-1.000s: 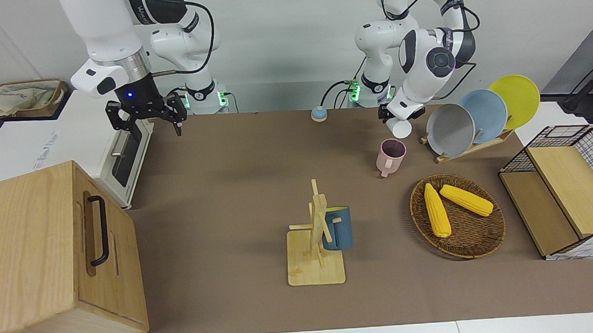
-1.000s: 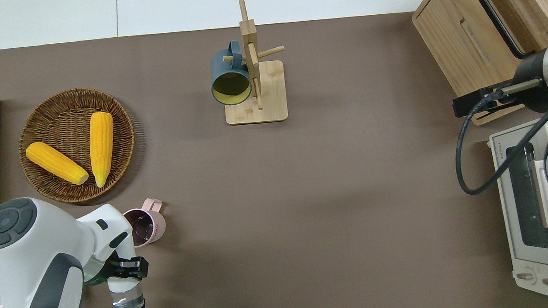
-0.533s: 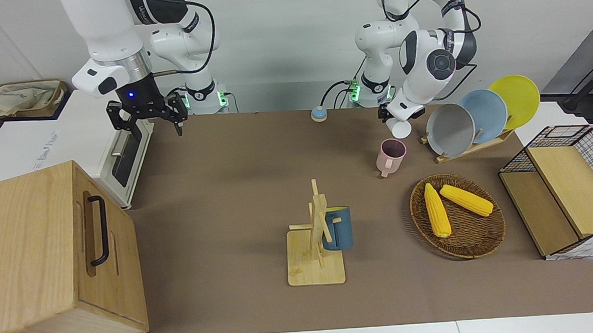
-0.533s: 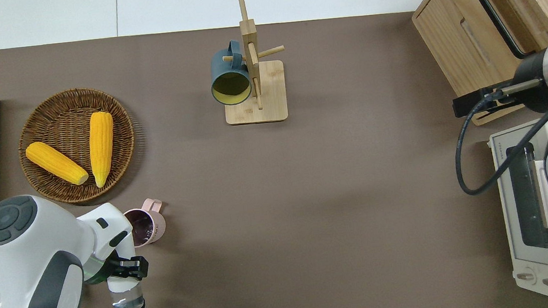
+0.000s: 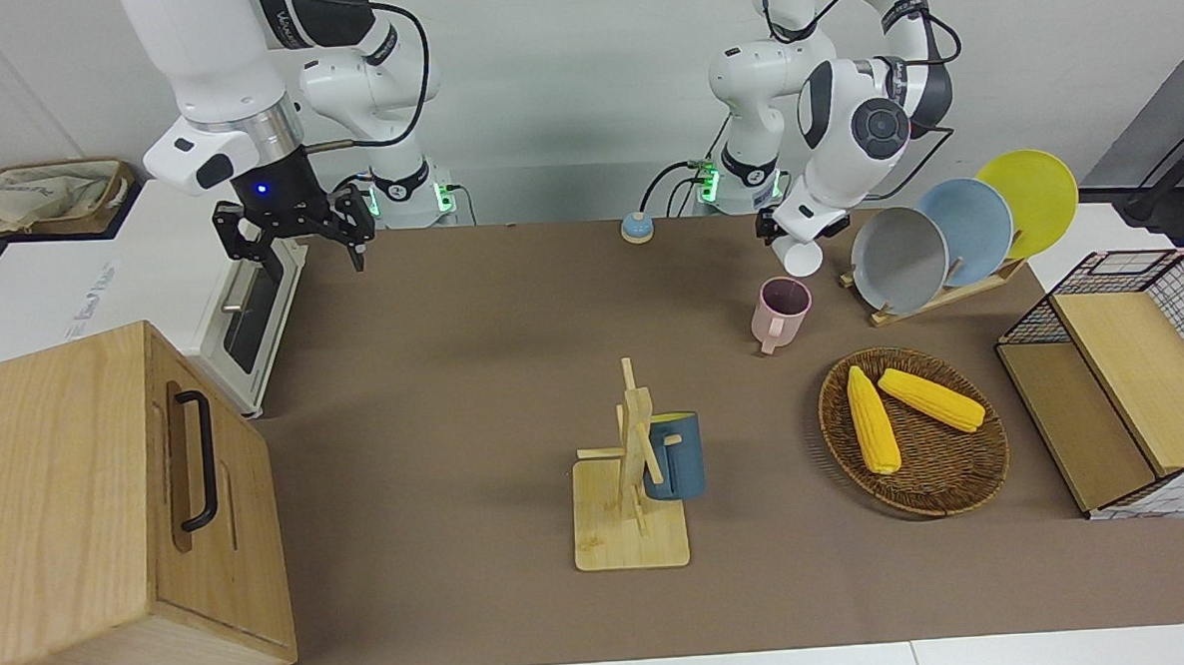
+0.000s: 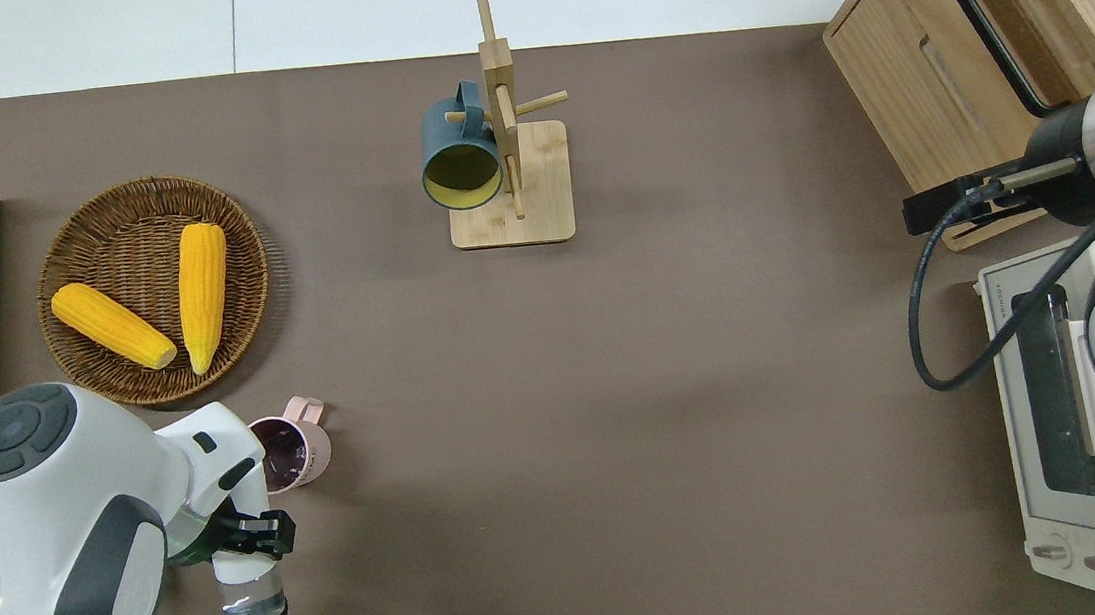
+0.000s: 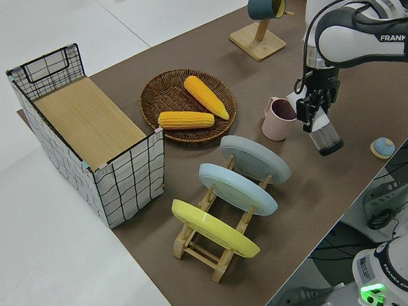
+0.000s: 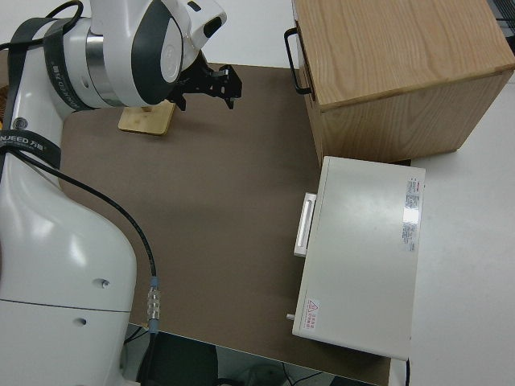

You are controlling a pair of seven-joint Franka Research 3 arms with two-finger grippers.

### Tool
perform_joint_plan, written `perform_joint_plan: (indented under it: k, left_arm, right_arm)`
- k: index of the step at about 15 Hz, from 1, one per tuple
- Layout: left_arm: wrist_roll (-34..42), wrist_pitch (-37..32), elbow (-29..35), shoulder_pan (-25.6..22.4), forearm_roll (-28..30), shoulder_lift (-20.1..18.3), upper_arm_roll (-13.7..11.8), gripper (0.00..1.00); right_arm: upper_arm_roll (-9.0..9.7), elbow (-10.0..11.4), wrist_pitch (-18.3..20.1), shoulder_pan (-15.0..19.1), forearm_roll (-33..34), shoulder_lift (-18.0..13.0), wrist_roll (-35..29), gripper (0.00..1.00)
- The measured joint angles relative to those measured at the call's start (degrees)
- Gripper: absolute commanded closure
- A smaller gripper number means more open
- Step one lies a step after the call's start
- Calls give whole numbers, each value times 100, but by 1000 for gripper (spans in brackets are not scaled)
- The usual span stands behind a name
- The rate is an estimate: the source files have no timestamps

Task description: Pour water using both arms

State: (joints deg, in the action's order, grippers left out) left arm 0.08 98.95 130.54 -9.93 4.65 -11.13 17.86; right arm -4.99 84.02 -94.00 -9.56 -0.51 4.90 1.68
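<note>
Both arms, one at work, one parked

The left end effector (image 6: pixel 250 537) grips a tilted white-and-clear container (image 6: pixel 252 597) just beside the pink mug (image 6: pixel 288 453); the right arm (image 5: pixel 226 84) is parked.

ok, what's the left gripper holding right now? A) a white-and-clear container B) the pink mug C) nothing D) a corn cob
A: the left gripper is shut on a white-and-clear container, tilted in the air beside the pink mug, which stands on the table on its own.

Right end effector (image 6: pixel 940 207) mostly masked overhead by its own wrist; toaster oven (image 6: pixel 1091 426) edge-cropped.
</note>
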Motion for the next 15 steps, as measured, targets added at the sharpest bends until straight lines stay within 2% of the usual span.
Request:
perform_joint_plan:
  k: [15]
  left_arm:
    - [-222, -110, -78, 5, -79, 208, 119, 1000]
  right_arm:
    - [0, 0, 0, 0, -2, 0, 0, 9]
